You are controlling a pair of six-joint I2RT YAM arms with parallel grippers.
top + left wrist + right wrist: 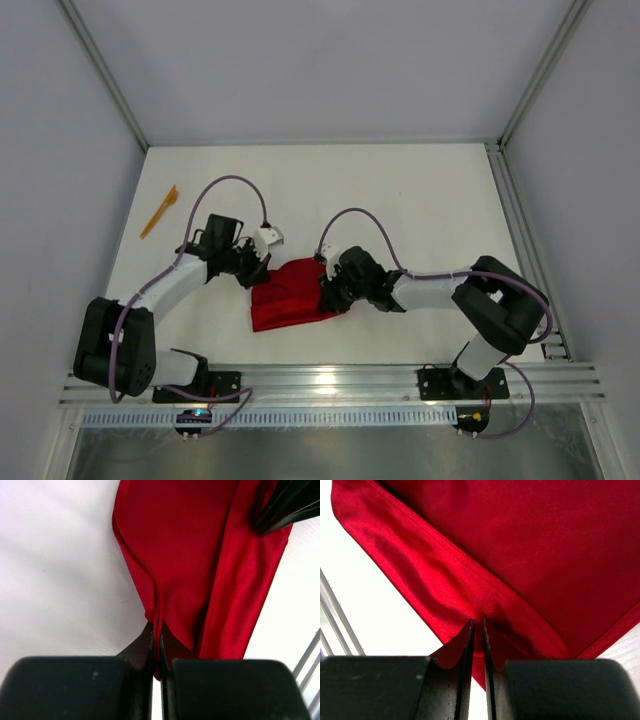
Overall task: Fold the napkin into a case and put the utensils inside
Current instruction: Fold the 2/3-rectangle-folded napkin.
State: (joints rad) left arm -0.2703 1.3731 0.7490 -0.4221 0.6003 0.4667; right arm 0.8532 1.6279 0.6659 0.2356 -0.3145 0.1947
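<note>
The red napkin point(292, 298) lies partly folded on the white table between my two arms. At its left edge my left gripper point(256, 275) is shut on a bunched fold of the napkin point(190, 555), with the cloth pinched between the jaws of the left gripper point(156, 630). At the napkin's right edge is my right gripper point(328, 292). In the right wrist view the right gripper point(477, 625) pinches the hemmed border of the napkin point(545, 545) through a thin gap. A slim orange utensil point(158, 212) lies far left, apart from both grippers.
An aluminium rail point(330, 380) runs along the near table edge, and another rail point(520, 240) runs down the right side. White walls enclose the table at the back and on both sides. The right gripper's dark fingers point(285, 505) show on the cloth in the left wrist view.
</note>
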